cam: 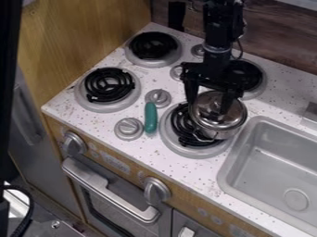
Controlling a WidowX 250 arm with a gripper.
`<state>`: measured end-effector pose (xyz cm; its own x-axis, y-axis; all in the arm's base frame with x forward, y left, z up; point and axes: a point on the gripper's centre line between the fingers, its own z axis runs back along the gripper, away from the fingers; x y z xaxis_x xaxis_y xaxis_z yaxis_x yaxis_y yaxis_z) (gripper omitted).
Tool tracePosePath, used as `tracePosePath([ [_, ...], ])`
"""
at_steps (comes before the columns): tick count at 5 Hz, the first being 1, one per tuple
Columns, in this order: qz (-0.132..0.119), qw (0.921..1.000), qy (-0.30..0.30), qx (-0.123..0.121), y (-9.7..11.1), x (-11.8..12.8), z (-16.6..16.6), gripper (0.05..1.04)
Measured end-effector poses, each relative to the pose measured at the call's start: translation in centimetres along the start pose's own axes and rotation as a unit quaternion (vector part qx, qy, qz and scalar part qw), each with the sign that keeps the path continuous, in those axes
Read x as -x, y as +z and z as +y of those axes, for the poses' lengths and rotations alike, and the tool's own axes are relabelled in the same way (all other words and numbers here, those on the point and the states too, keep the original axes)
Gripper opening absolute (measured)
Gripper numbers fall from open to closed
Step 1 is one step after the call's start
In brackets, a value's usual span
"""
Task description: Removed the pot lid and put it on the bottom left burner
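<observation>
You have the round, shiny metal lid [203, 113] sitting on the small silver metal pot [218, 134]. Your black two-finger gripper [209, 107] is directly above the pot, fingers spread wide to either side of the lid's knob, with no grip on anything. Centre the knob between them before you close, or you may tip the lid or drag the pot along. Lift straight up until you clear the rim, then carry it level to the black-coiled bottom left burner [108, 88], left of the pot. Stay high over the teal cylindrical object [150, 118] beside the pot, and lower gently onto the coils.
</observation>
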<state>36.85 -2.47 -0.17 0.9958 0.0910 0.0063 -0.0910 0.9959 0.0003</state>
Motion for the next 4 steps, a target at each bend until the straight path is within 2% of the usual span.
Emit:
tracePosePath([
  [4, -0.001, 1.0, 0.001, -0.004, -1.7, -1.9, -0.4, 0.999],
])
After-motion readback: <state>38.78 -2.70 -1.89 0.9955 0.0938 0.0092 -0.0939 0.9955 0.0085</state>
